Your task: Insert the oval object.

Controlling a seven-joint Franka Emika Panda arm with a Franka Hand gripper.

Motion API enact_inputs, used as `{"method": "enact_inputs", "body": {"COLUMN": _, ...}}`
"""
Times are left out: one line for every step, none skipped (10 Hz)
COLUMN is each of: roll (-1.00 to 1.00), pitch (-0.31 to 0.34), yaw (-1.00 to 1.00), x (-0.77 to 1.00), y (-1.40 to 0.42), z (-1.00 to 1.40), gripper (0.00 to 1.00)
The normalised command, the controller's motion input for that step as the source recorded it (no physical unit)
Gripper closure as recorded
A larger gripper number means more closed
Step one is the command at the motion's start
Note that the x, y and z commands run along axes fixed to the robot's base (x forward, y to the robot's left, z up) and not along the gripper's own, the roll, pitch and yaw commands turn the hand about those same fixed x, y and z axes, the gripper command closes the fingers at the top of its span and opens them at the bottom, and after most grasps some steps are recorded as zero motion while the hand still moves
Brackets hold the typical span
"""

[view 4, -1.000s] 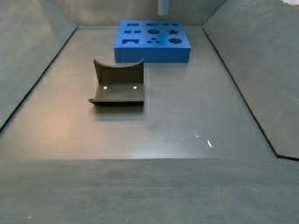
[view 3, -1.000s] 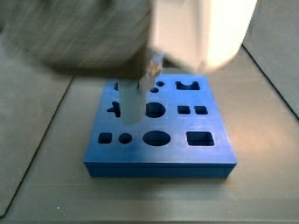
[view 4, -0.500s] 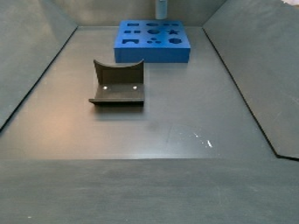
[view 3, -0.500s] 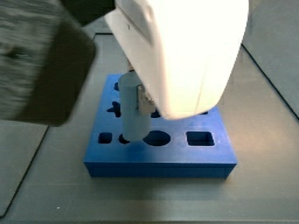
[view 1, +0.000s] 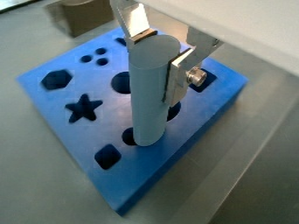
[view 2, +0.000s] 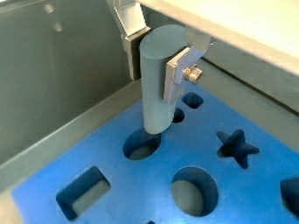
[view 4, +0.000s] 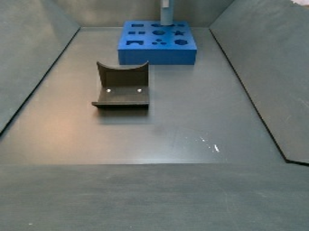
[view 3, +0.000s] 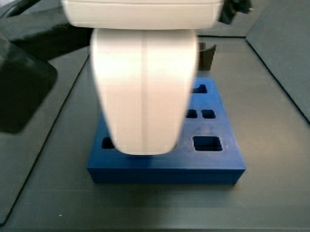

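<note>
The oval object (view 1: 149,96) is a tall grey-blue peg with an oval cross-section, held upright. My gripper (view 1: 162,57) is shut on its upper part, one silver finger on each side; it shows the same in a wrist view (view 2: 155,59). The peg (view 2: 156,96) stands over the blue block (view 1: 70,83) with shaped holes. Its lower end is at the rim of a rounded hole (view 2: 142,149); I cannot tell whether it has entered. In a side view the peg (view 4: 167,11) shows small above the block (view 4: 157,41). In a side view the arm hides the peg.
The dark fixture (view 4: 122,86) stands on the grey floor in front of the block. The white arm body (view 3: 145,82) covers most of the block (view 3: 169,168). Star, square and round holes (view 2: 236,147) surround the peg. Grey walls ring the floor.
The gripper has come down with the peg toward the block. The arm now covers most of the block in one side view; the peg has moved lower in the other.
</note>
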Motion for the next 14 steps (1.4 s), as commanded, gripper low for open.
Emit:
{"method": "enact_inputs", "body": {"roll": 0.0, "pitch": 0.0, "yaw": -0.77, "x": 0.36, "y": -0.01, "z": -0.23, "gripper": 1.0}}
{"method": "enact_inputs", "body": {"roll": 0.0, "pitch": 0.0, "yaw": -0.7, "x": 0.43, "y": -0.01, "z": -0.23, "gripper": 1.0}}
{"method": "enact_inputs", "body": {"roll": 0.01, "pitch": 0.0, "yaw": -0.63, "x": 0.51, "y": 0.0, "z": -0.28, "gripper": 1.0}}
{"method": "enact_inputs", "body": {"roll": 0.05, "pitch": 0.0, "yaw": -0.57, "x": 0.56, "y": 0.0, "z": -0.33, "gripper": 1.0}}
{"method": "enact_inputs", "body": {"roll": 0.09, "pitch": 0.067, "yaw": -0.47, "x": 0.58, "y": 0.0, "z": -0.34, "gripper": 1.0}}
{"method": "enact_inputs", "body": {"roll": 0.09, "pitch": 0.117, "yaw": -0.4, "x": 0.53, "y": 0.0, "z": -0.45, "gripper": 1.0}}
{"method": "enact_inputs", "body": {"roll": 0.1, "pitch": 0.116, "yaw": -0.36, "x": 0.43, "y": 0.01, "z": -0.46, "gripper": 1.0}}
{"method": "enact_inputs", "body": {"roll": 0.1, "pitch": 0.106, "yaw": -0.36, "x": 0.36, "y": 0.04, "z": -0.49, "gripper": 1.0}}
{"method": "enact_inputs", "body": {"roll": 0.08, "pitch": 0.076, "yaw": -0.35, "x": 0.2, "y": 0.05, "z": -0.48, "gripper": 1.0}}
{"method": "enact_inputs", "body": {"roll": 0.03, "pitch": 0.027, "yaw": -0.23, "x": 0.1, "y": 0.0, "z": -0.52, "gripper": 1.0}}
{"method": "enact_inputs", "body": {"roll": 0.01, "pitch": 0.011, "yaw": -0.19, "x": 0.08, "y": 0.0, "z": -0.49, "gripper": 1.0}}
{"method": "enact_inputs", "body": {"roll": 0.0, "pitch": 0.0, "yaw": -0.11, "x": 0.07, "y": 0.0, "z": -0.43, "gripper": 1.0}}
{"method": "enact_inputs", "body": {"roll": -0.01, "pitch": 0.0, "yaw": 0.0, "x": 0.0, "y": 0.03, "z": -0.37, "gripper": 1.0}}
{"method": "enact_inputs", "body": {"roll": -0.17, "pitch": -0.14, "yaw": 0.19, "x": -0.1, "y": 0.14, "z": -0.4, "gripper": 1.0}}
